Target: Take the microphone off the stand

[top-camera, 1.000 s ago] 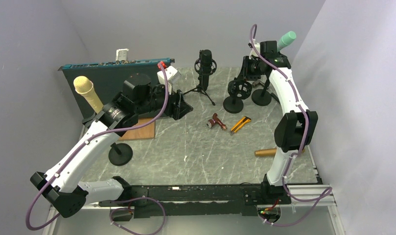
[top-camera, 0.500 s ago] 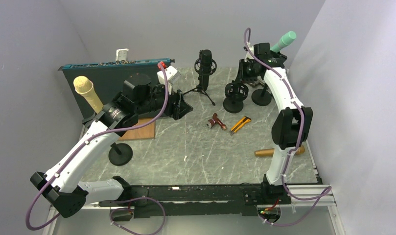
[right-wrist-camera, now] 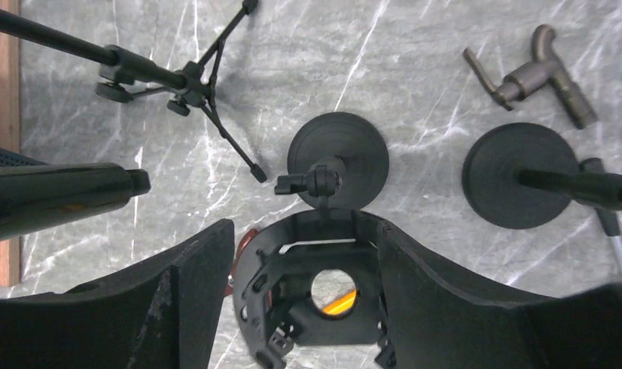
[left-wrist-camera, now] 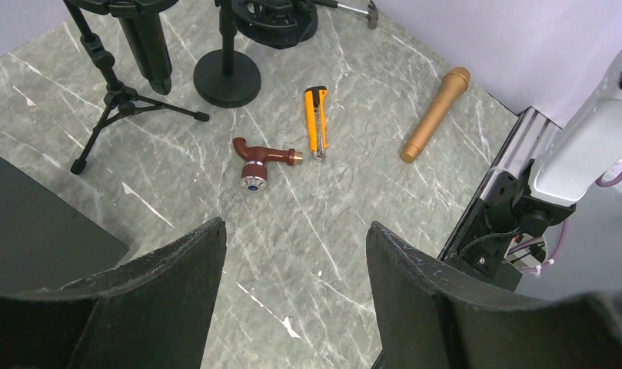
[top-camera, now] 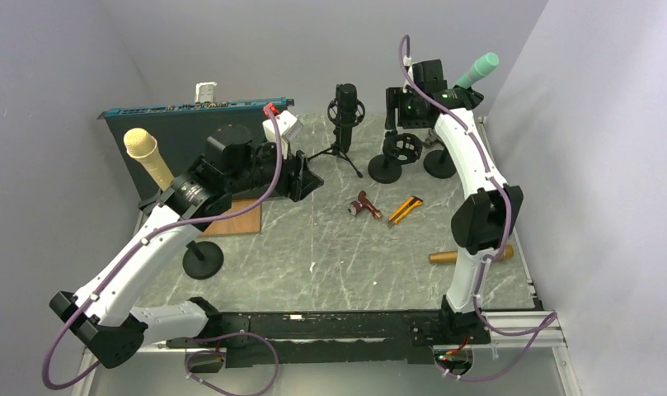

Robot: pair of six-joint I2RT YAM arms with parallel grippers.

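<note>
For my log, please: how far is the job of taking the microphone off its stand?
Apparently done: the shock mount is empty and a tan microphone lies on the table. In hand: nothing; the right hand hangs open over that mount, the left hand is open too. Left: perhaps the black microphone, sitting in its tripod stand.

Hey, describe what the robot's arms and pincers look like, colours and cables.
Both the left arm and right arm have white link shells with black joints and black bases. A purple cable loops loosely along each. The left pincer and right pincer have broad, matte black, curved fingers.
</note>
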